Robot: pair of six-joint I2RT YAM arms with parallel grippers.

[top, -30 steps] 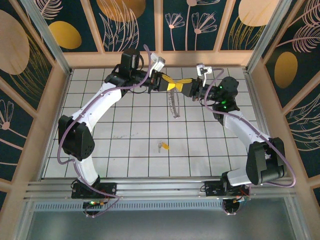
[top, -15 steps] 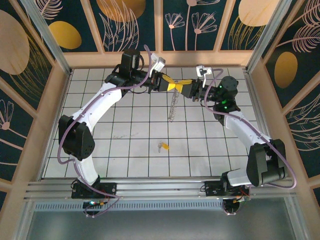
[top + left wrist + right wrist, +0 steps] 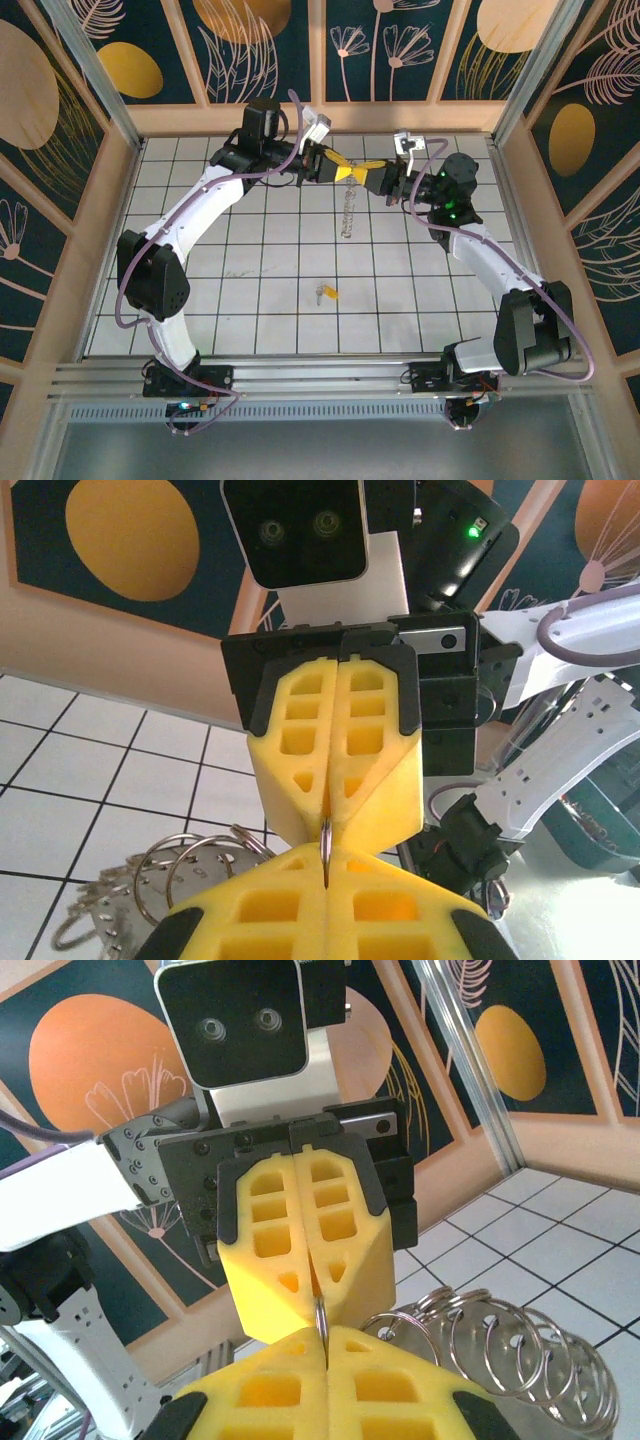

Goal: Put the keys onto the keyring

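Note:
The keyring [image 3: 326, 840] is a thin metal ring seen edge-on, pinched where the two grippers meet tip to tip above the back of the table. My left gripper [image 3: 346, 170] [image 3: 327, 875] is shut on it from the left. My right gripper [image 3: 362, 174] [image 3: 325, 1345] is shut on the same ring [image 3: 321, 1315] from the right. A string of split rings and round metal tags [image 3: 347, 212] [image 3: 180, 865] [image 3: 500, 1350] hangs down from it. The key [image 3: 325, 292], tiny and silver with a yellow-orange tag, lies alone on the tiles in the middle of the floor, well in front of both grippers.
The white tiled floor [image 3: 250, 300] is boxed in by wooden rails and patterned walls [image 3: 400, 40]. Both arms arch toward the back centre. An aluminium rail [image 3: 320, 375] runs along the near edge by the arm bases.
My right gripper has closed onto the ring that the left one holds. The hanging string of rings has swung slightly to the left. The key has not moved.

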